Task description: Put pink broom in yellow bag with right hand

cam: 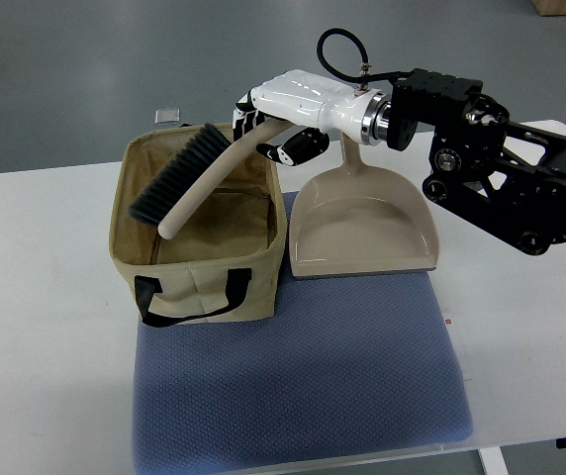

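Observation:
The broom [204, 180] has a pale pinkish-beige handle and dark grey bristles. It is tilted over the open yellow-beige bag [204, 292], its lower end down inside the bag. My right hand [273, 124], white with black fingertips, comes in from the right and is shut on the broom's upper handle end, above the bag's back right rim. The left arm is out of view.
A beige dustpan [362, 223] lies right of the bag, its handle under my right wrist. Bag and dustpan sit on a blue-grey mat [303, 386] on a white table [46, 327]. The black right arm [520, 178] spans the upper right.

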You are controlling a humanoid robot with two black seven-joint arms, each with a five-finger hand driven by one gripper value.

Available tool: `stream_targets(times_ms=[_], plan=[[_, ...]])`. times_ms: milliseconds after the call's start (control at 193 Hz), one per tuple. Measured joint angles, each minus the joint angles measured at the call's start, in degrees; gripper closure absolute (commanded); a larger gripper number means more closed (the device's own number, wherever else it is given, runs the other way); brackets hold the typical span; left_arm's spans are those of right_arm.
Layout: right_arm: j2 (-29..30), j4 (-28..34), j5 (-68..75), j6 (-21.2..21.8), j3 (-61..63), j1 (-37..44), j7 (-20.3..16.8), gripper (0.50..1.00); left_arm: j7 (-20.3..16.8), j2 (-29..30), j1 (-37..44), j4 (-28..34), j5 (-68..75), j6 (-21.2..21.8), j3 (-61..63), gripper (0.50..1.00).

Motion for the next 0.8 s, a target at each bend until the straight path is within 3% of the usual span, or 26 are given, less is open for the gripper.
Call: stream_targets(times_ms=[218,446,799], plan=[[0.2,-0.1,0.8,-0.9,1.1,-1.2,0.0,0.656,0.0,0.0,0.0,0.0,0.0,0.0,0.0,0.5],[-0.8,-1.2,4.1,-4.4,5.5,-2.9,-0.2,0.652,0.0,0.0,0.0,0.0,0.0,0.0,0.0,0.5],[-1.0,-13.4,30.6,-4.4,24.7,-11.7,-0.2,0.65,0.0,0.0,0.0,0.0,0.0,0.0,0.0,0.5]])
